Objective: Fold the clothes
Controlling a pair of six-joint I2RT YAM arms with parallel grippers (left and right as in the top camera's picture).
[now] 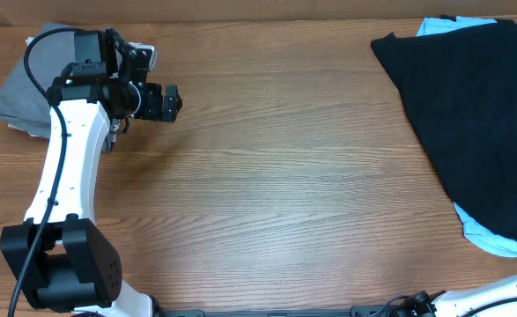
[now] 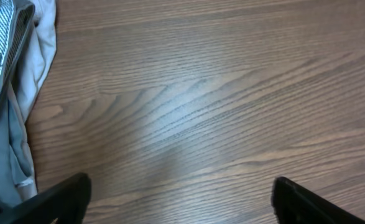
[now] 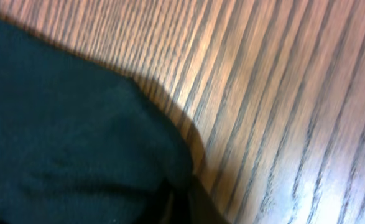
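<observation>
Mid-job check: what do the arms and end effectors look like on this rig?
The left arm has white links, black joints and a bulky black base, with a black cable looping along it. The left end effector is black, with dark flat fingers. Of the right arm only a white link shows; the right end effector is just a dark blur.

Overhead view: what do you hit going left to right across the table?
grey garment pile → left claw → bare wooden table → black T-shirt
</observation>
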